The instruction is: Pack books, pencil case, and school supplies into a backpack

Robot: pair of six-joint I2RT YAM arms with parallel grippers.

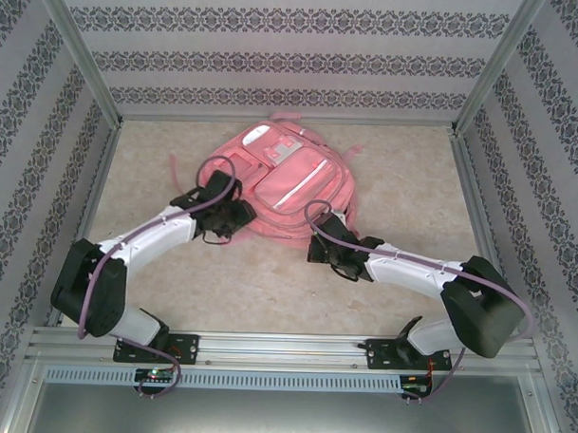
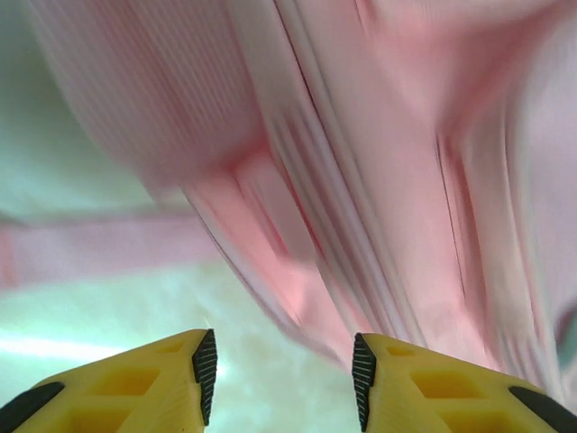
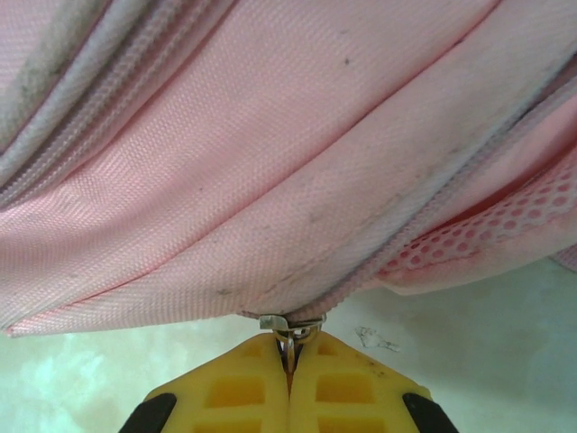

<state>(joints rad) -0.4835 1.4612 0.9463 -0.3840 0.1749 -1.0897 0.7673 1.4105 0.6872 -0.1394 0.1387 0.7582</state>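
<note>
The pink backpack (image 1: 281, 183) with white trim lies flat at the middle of the table, front pockets up. My left gripper (image 1: 234, 215) is at its near-left edge, open, with blurred pink fabric (image 2: 361, 180) just ahead of the yellow fingertips and nothing between them. My right gripper (image 1: 324, 244) is at the near-right edge, shut on a small metal zipper pull (image 3: 290, 327) of the backpack (image 3: 270, 162). A strip of pink mesh (image 3: 487, 239) shows beside the zipper line. Books and small supplies are out of view.
Beige speckled tabletop (image 1: 177, 165) surrounds the backpack. Patterned walls and metal frame posts (image 1: 94, 86) enclose the left, right and back sides. A loose pink strap (image 2: 99, 248) lies on the table left of the bag.
</note>
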